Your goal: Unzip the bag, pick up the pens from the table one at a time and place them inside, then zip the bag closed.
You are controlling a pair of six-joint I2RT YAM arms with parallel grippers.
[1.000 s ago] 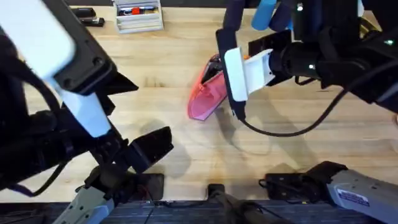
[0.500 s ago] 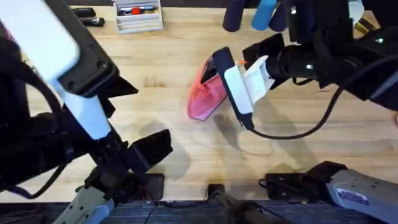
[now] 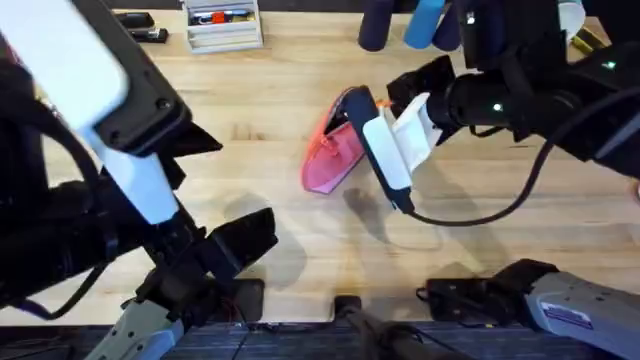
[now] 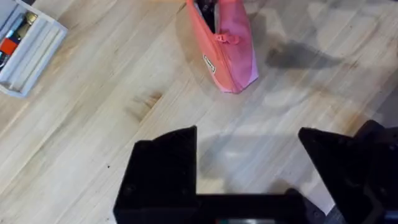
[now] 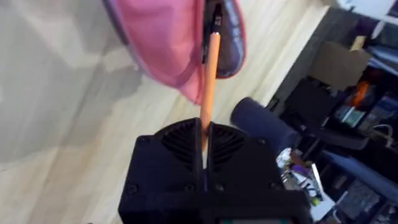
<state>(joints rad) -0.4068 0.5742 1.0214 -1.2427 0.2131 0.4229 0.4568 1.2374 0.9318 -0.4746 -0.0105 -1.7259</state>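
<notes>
Straight ahead of the right gripper [image 5: 204,146], clamped on the thin orange stick pen [image 5: 209,81], gapes the salmon-pink fabric pouch [image 5: 165,43], pen axis pointing into its unzipped mouth.

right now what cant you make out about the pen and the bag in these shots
- Pen tip: overhead, hidden by the right gripper.
- Bag's far end: overhead, covered by the right gripper; left wrist view, cut off by the frame edge.
- Zipper pull: unclear in the overhead and right wrist views.
- Tray contents: overhead, too small to identify.
</notes>
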